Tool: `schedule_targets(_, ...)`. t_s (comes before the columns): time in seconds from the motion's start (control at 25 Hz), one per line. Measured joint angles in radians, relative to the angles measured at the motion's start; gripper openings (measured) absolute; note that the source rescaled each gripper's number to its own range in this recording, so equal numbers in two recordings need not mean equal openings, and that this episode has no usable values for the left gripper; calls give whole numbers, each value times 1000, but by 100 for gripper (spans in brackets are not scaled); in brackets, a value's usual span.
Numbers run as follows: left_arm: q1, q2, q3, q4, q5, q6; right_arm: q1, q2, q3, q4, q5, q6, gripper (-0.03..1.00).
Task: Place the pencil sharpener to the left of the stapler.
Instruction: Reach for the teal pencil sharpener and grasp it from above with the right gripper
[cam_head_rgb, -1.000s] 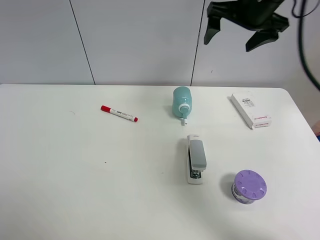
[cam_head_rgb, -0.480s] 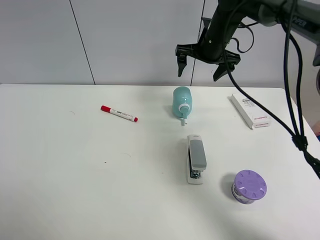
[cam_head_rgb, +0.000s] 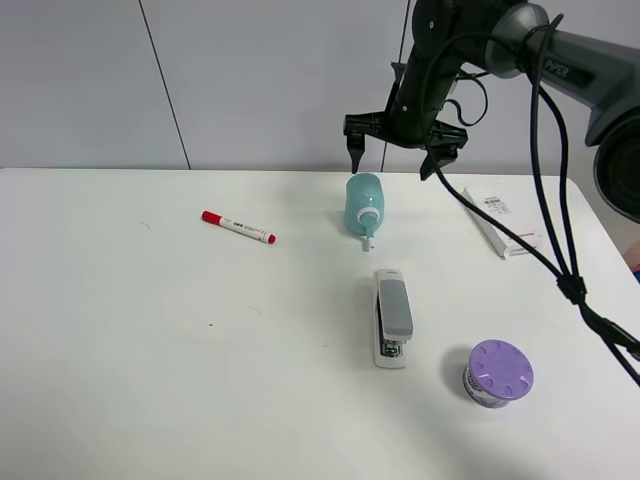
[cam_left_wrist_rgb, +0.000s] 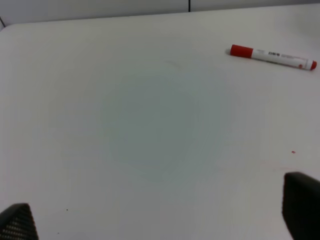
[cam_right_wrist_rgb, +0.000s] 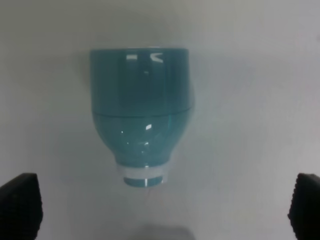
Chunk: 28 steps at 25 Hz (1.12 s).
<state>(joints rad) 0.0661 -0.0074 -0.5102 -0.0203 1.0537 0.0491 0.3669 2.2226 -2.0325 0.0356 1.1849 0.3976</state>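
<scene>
Directly beneath the wide-spread right end effector (cam_head_rgb: 390, 165): pencil sharpener (cam_head_rgb: 364, 203), long axis toward the table's (cam_head_rgb: 120, 350) near edge, nozzle (cam_head_rgb: 368, 241) facing stapler (cam_head_rgb: 392, 317).

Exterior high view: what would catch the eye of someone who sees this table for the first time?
The black right gripper hangs open just above the teal pencil sharpener, which lies at the far side of the table. Nearer the camera lies the grey stapler, with a purple-lidded jar to its right; a red marker lies apart on the left.
</scene>
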Motion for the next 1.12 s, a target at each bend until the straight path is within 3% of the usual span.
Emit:
schedule_targets(0.8, 0, 0, 0, 0, 0, 0, 6, 141, 0, 12, -171, -10, 100)
schedule_targets(1.12, 0, 0, 0, 0, 0, 0, 6, 185, 0, 28, -215, -10, 87)
